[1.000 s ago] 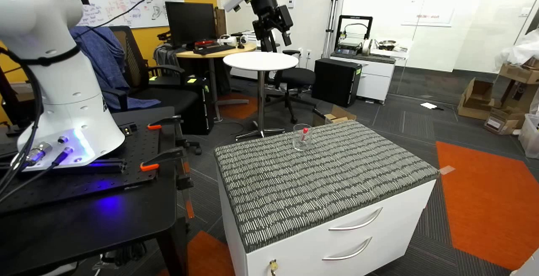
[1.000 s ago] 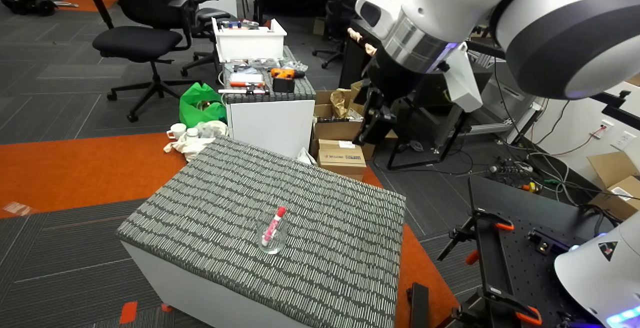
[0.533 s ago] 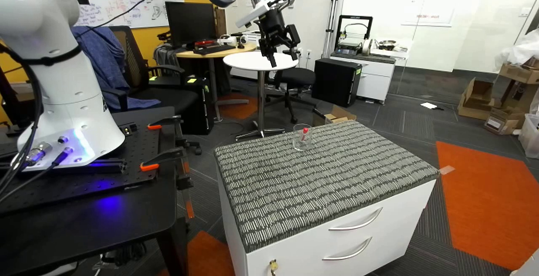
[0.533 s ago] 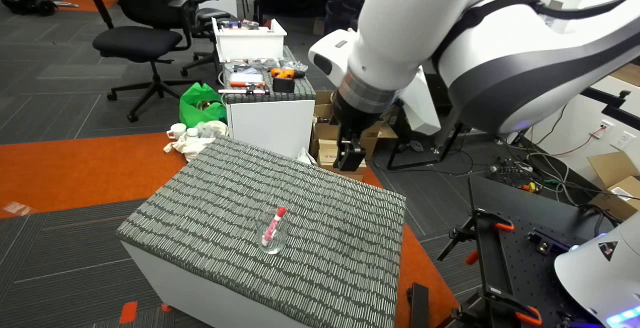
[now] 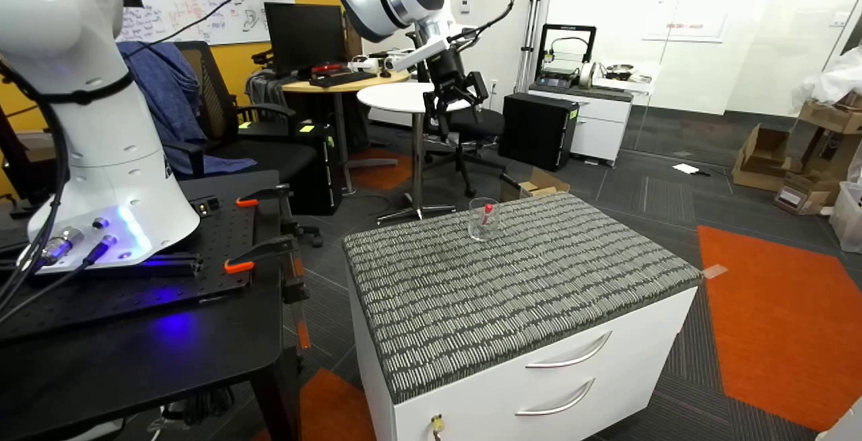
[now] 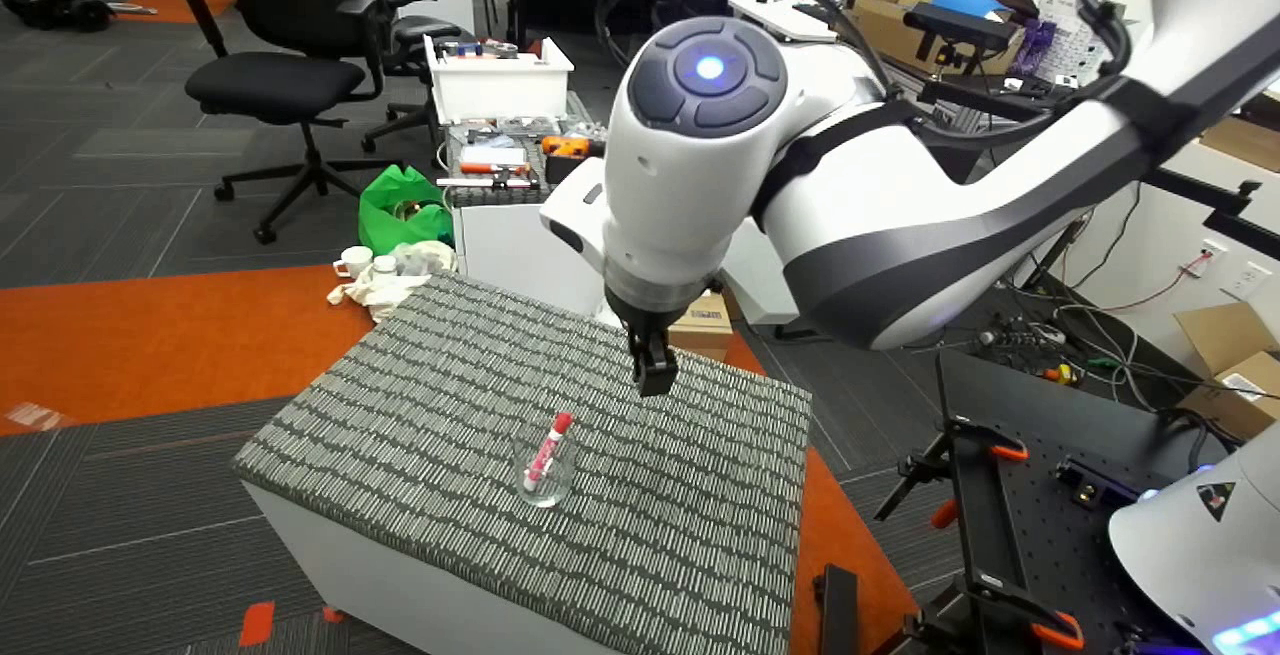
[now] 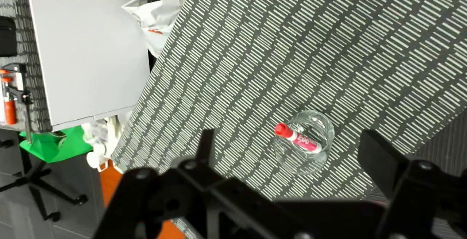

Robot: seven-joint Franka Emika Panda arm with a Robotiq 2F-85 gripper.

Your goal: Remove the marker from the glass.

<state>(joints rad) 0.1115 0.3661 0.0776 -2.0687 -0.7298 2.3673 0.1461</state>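
Wrist view: red marker (image 7: pixel 298 138), white-banded, tilted.

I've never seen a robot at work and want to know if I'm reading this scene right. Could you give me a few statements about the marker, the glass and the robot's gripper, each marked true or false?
1. The marker leans inside the glass. True.
2. The glass lies on its side. False: it stands upright on the mat.
3. The gripper is open. True.
4. The gripper is touching the glass. False: in both exterior views it hangs in the air, apart from the glass.
5. The marker's upper end is red. True.
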